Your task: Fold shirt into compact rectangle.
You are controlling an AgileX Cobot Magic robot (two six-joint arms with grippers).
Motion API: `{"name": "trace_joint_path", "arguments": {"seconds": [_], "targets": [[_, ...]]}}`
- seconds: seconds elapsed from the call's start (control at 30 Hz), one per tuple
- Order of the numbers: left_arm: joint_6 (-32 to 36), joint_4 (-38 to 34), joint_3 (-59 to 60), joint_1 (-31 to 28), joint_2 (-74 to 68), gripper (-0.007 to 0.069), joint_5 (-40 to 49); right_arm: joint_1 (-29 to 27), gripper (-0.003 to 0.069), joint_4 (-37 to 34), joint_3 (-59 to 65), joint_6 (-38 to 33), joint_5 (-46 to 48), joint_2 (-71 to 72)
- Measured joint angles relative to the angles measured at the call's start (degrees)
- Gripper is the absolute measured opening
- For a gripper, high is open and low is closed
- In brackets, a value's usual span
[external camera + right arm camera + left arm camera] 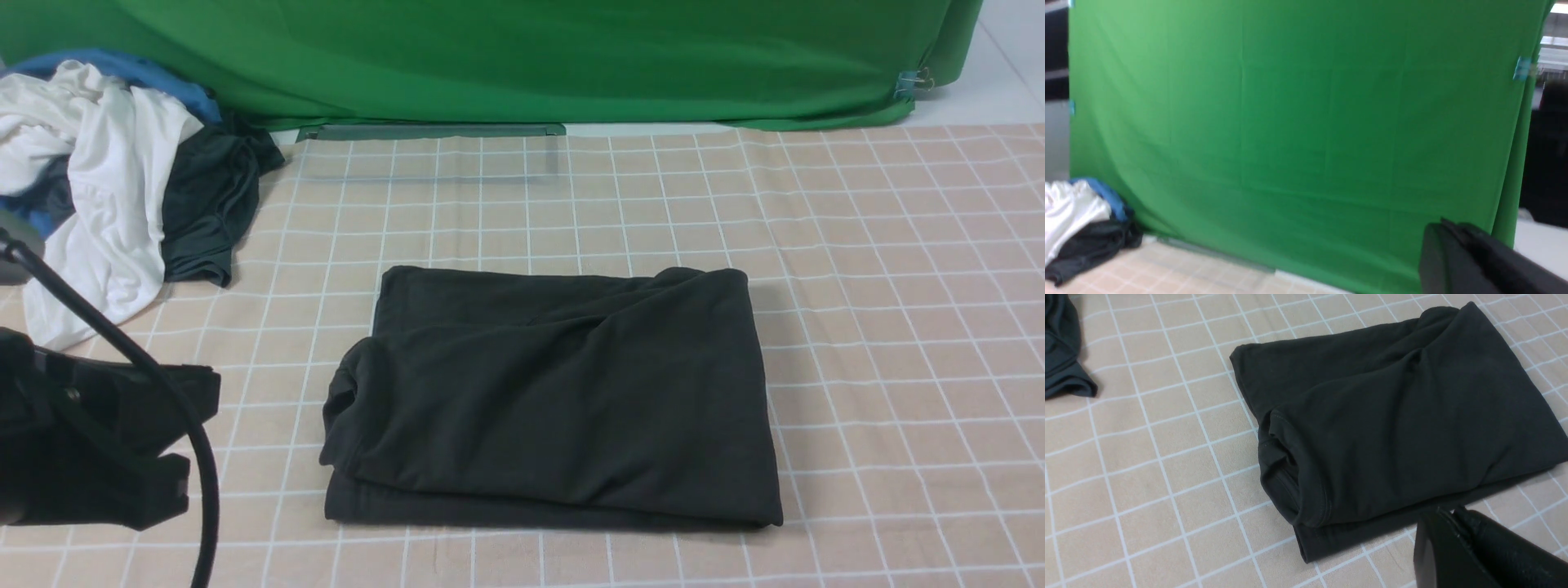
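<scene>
Your shirt (563, 392) lies in the middle of the checked tablecloth (898, 327) as a near rectangle, well apart from the clothes pile (106, 188) at the far left. To my eye the folding is all but done, so finish gently: don't drag the layers. One loose fold crosses the top, and the collar end bulges at the left edge; press these flat if you tidy. Your left claw (1453, 522) hangs well above the table, left of the shirt, pressed together and empty. Your right claw (1453, 237) is raised toward the green backdrop (1290, 122), pressed together, gripping nothing.
</scene>
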State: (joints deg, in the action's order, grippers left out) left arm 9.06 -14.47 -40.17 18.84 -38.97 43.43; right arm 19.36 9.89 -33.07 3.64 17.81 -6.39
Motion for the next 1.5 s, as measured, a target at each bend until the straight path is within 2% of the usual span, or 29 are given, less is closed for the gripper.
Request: {"name": "trace_joint_path", "arguments": {"seconds": [0.17,0.37,0.97,1.1,1.3,1.5], "targets": [[0.0,0.0,0.0,0.0,0.0,0.0019,-2.08,0.0,0.0071,0.1,1.45,-0.09,-1.56,3.26],[0.19,0.0,0.0,0.0,0.0,0.0019,-6.05,0.0,0.0136,0.16,1.45,-0.33,-2.07,3.41],[0.35,0.07,0.0,0.0,0.0,0.0019,-7.47,0.0,0.0176,0.16,1.45,-0.33,-2.01,3.41],[0.49,2.73,0.59,0.0,1.5,0.0019,-9.71,0.0,0.0181,0.16,1.45,-0.33,-2.06,3.41],[0.66,7.86,13.1,-0.38,15.77,0.0019,-26.44,0.0,0.0188,0.16,1.45,-0.33,-2.06,3.41],[0.66,9.67,30.91,-6.6,31.35,0.0019,-35.56,0.0,0.0208,0.16,1.45,-0.35,-2.09,3.41]]}}
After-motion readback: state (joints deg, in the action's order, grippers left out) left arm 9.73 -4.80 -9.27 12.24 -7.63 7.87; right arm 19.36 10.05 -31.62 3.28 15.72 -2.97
